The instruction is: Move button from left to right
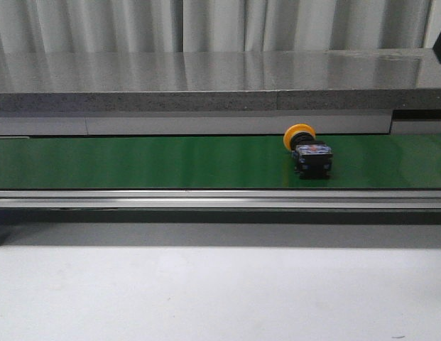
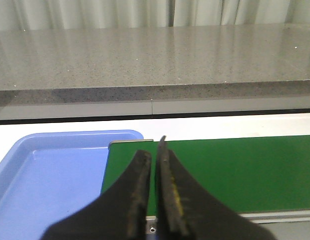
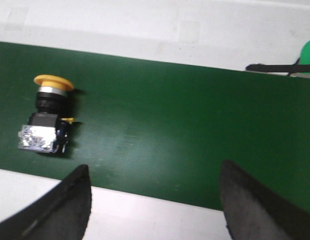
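The button point(image 1: 308, 150) lies on its side on the green belt point(image 1: 149, 162), right of the middle, its yellow-orange cap toward the back and its black body toward the front. The right wrist view shows the same button point(image 3: 47, 116) off to one side of my right gripper point(image 3: 154, 186), which is open wide with nothing between its fingers. My left gripper point(image 2: 155, 156) is shut on nothing, over the green belt's end point(image 2: 234, 172) next to a blue tray. Only a dark bit of my right gripper appears in the front view, at its upper right edge.
A blue tray point(image 2: 50, 175) sits beside the belt's left end. A long grey stone counter point(image 1: 206, 78) runs behind the belt. A metal rail point(image 1: 220, 199) edges the belt's front, with white table point(image 1: 220, 291) before it. A green object point(image 3: 307, 55) shows at the belt's far right.
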Available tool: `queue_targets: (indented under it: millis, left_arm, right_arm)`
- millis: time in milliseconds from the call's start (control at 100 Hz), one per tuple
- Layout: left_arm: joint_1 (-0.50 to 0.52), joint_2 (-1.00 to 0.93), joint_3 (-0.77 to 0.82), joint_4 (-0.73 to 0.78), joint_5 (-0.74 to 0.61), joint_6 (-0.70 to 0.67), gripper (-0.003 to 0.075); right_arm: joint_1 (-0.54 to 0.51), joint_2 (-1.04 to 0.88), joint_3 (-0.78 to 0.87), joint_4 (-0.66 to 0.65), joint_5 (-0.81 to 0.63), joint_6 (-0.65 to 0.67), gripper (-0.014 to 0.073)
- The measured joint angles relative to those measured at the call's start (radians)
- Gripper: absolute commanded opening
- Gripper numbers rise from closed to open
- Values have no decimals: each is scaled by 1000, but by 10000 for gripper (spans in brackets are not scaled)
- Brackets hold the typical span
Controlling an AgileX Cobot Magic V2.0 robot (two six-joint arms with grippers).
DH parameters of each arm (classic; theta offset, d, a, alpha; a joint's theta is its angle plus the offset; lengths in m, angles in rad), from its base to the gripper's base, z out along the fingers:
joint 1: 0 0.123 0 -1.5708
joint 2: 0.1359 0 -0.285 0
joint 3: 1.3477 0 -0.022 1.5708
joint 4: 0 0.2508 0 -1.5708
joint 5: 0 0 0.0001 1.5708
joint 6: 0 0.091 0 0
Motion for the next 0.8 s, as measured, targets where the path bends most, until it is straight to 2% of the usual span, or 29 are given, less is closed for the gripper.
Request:
queue_targets:
  millis: [300, 800]
  left_arm:
    - [0, 0, 0, 0, 0, 0, 5]
    - [0, 0, 0, 0, 0, 0, 5]
  right_arm:
    - [93, 183, -11, 4, -84, -5, 509]
    - [112, 311, -13, 4, -192, -7, 509]
